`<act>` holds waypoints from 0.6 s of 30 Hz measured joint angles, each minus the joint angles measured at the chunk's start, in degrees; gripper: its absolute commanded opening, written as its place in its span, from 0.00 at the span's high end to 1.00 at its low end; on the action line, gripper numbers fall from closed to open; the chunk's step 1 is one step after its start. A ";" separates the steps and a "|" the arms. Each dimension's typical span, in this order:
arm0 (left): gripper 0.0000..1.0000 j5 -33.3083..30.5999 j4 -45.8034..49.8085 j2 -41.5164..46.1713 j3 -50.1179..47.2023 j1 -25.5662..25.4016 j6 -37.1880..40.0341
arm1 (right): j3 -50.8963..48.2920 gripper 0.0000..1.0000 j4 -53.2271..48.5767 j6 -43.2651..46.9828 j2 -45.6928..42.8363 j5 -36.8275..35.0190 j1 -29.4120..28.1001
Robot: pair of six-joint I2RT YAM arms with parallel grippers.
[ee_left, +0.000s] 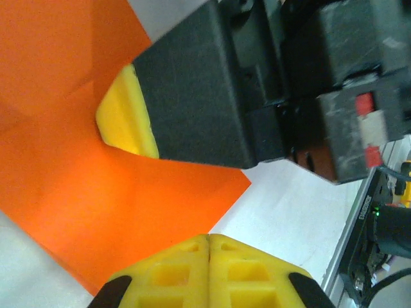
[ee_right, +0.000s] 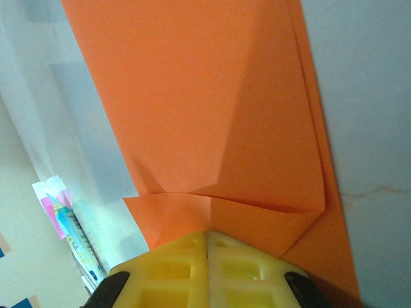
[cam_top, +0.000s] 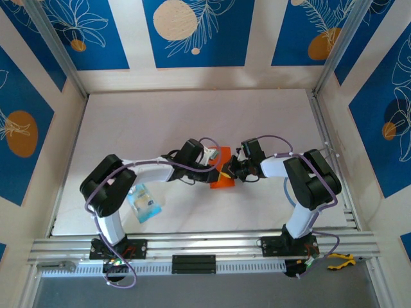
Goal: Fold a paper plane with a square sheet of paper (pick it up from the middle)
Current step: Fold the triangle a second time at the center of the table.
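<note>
Partly folded square sheet of paper (cam_top: pixel 222 178) at the middle of the table (cam_top: pixel 270 122). Left gripper (ee_left: pixel 209 242) and right gripper (ee_right: pixel 207 239), both closed, the right apparently pressing it, the left moving above it. Firm each crease while keeping the edges aligned.

The square sheet of paper (cam_top: pixel 221 174), bright orange and unmarked, lies near the middle of the white table (cam_top: pixel 192 115), partly folded into overlapping layers with sharp diagonal creases and a small turned-over flap at one edge.
</note>
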State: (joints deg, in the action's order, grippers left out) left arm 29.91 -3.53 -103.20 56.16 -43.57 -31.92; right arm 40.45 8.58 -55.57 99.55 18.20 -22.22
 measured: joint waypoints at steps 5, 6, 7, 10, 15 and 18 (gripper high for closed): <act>0.94 0.55 0.20 -2.60 1.84 -0.24 -0.50 | 0.00 1.00 0.00 0.00 0.00 0.00 0.00; 0.94 0.55 0.22 -2.80 1.99 -0.26 -0.61 | 0.00 1.00 0.00 0.00 0.00 0.00 0.00; 0.93 0.55 0.39 -2.99 2.19 -0.37 -0.61 | 0.00 1.00 0.00 0.00 0.00 0.00 0.00; 0.93 0.55 1.53 -3.85 3.58 -0.74 -0.59 | 0.00 1.00 -0.02 0.00 0.00 0.00 0.00; 0.93 0.48 2.82 -5.84 5.42 -0.94 -0.57 | 0.00 1.00 -0.09 0.04 0.00 0.02 0.07; 0.93 0.07 3.72 -6.86 5.49 -0.98 -0.52 | 0.00 1.00 -0.20 0.22 -0.02 0.02 0.11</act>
State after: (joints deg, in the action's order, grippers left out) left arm 29.98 0.19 -110.06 61.65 -44.56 -32.45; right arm 40.45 8.38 -55.35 99.53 18.22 -22.11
